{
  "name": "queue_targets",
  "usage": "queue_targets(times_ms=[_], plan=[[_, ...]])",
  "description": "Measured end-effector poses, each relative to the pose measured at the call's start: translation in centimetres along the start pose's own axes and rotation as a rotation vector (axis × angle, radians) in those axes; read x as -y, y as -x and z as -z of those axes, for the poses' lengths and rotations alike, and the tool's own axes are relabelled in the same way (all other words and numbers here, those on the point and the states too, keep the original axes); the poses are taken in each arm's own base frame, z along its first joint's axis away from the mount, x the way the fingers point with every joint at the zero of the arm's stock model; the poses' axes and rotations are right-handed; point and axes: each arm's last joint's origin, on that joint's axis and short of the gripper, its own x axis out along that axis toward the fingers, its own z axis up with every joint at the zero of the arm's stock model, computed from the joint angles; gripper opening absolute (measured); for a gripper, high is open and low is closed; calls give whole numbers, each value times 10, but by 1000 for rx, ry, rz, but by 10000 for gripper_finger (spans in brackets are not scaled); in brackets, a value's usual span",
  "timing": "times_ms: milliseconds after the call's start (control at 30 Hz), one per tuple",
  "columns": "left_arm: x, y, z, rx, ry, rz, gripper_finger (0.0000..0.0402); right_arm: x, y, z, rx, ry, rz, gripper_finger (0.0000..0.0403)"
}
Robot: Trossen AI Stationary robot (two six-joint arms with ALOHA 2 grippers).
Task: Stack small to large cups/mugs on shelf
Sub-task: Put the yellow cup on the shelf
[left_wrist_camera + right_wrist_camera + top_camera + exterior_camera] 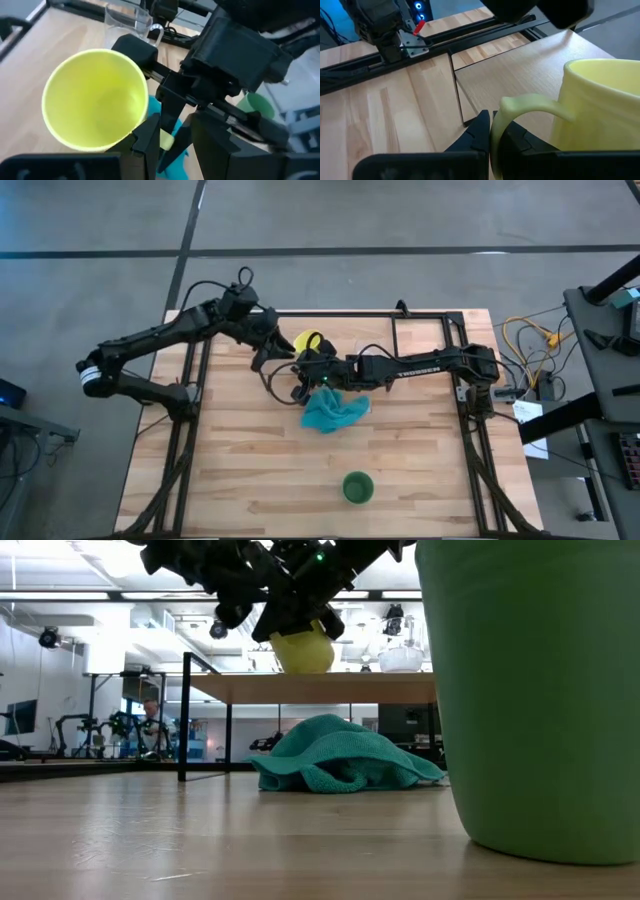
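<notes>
Your right claw (492,132) pinches the yellow mug (309,341) by its handle above the shelf (330,688); the left claw (268,352), grip unclear, hovers beside. Lower it level, clear of the glass cup (127,22), then release.

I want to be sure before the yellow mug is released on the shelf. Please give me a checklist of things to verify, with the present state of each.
1. Right end effector holds the yellow mug by its handle: ok.
2. Mug over the shelf: ok, its base seems at the plank in the low view.
3. Mug base fully resting on the plank: cannot tell.
4. Left end effector out of the way: not ok, it is close against the mug's rim.
5. Clear glass cup on the shelf, apart from the mug: ok.
6. Green cup placed on the shelf: not ok, it stands on the table near the front edge, beyond the teal cloth.
</notes>
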Motion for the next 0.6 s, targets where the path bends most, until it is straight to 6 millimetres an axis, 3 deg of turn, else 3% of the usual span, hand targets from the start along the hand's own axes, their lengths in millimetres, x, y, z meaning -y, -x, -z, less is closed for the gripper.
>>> queue_targets(times_ms=[133, 600], plan=[[0, 0, -1, 14, -120, -4, 96, 0, 0, 0, -1, 0, -5, 13], [-16, -18, 3, -50, -262, -38, 96, 0, 0, -1, 0, -1, -10, 13]])
